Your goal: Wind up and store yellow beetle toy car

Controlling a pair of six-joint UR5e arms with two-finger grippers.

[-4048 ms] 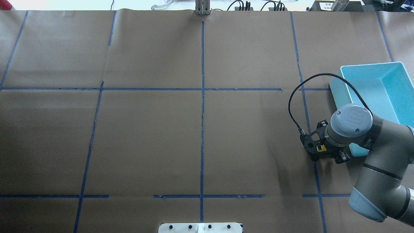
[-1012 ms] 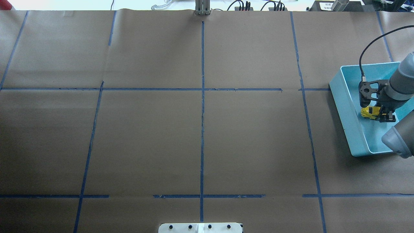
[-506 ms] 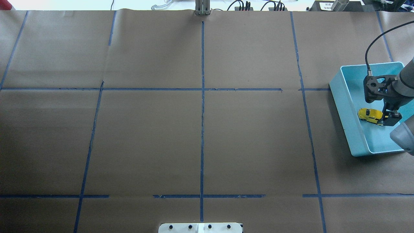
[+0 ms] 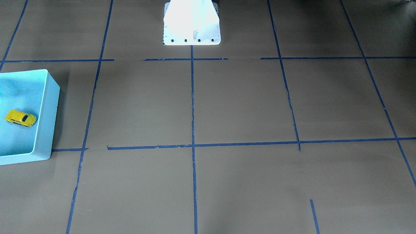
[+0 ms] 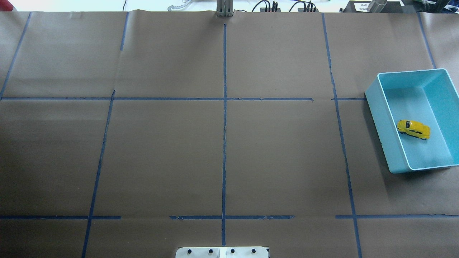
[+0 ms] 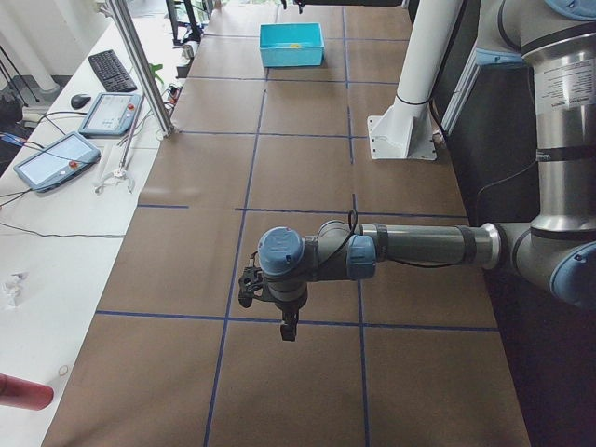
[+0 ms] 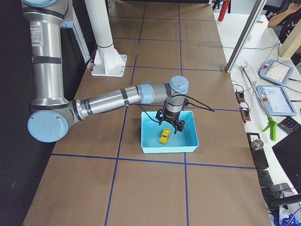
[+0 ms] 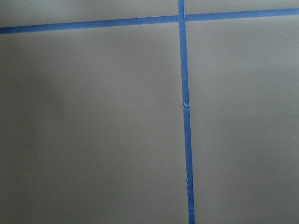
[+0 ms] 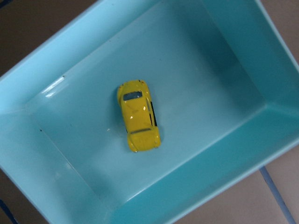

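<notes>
The yellow beetle toy car (image 5: 413, 129) stands on its wheels on the floor of the turquoise bin (image 5: 380, 107), near the bin's middle, free of any gripper. It also shows in the front view (image 4: 20, 118), the right side view (image 7: 164, 136) and the right wrist view (image 9: 138, 121), seen from straight above. My right gripper (image 7: 170, 126) hovers over the bin above the car; it is open and empty. My left gripper (image 6: 287, 331) hangs over bare table paper far from the bin (image 6: 291, 47); it is open.
The bin (image 4: 48, 113) sits at the table's right end. Brown paper with blue tape lines (image 5: 224, 125) covers the table. The white robot base (image 4: 191, 22) stands at the near edge. Tablets and a keyboard (image 6: 110, 70) lie on the side bench.
The right gripper carried the car from the table into the bin, let it go, and has risen out of the overhead view. The car now rests alone in the bin.
</notes>
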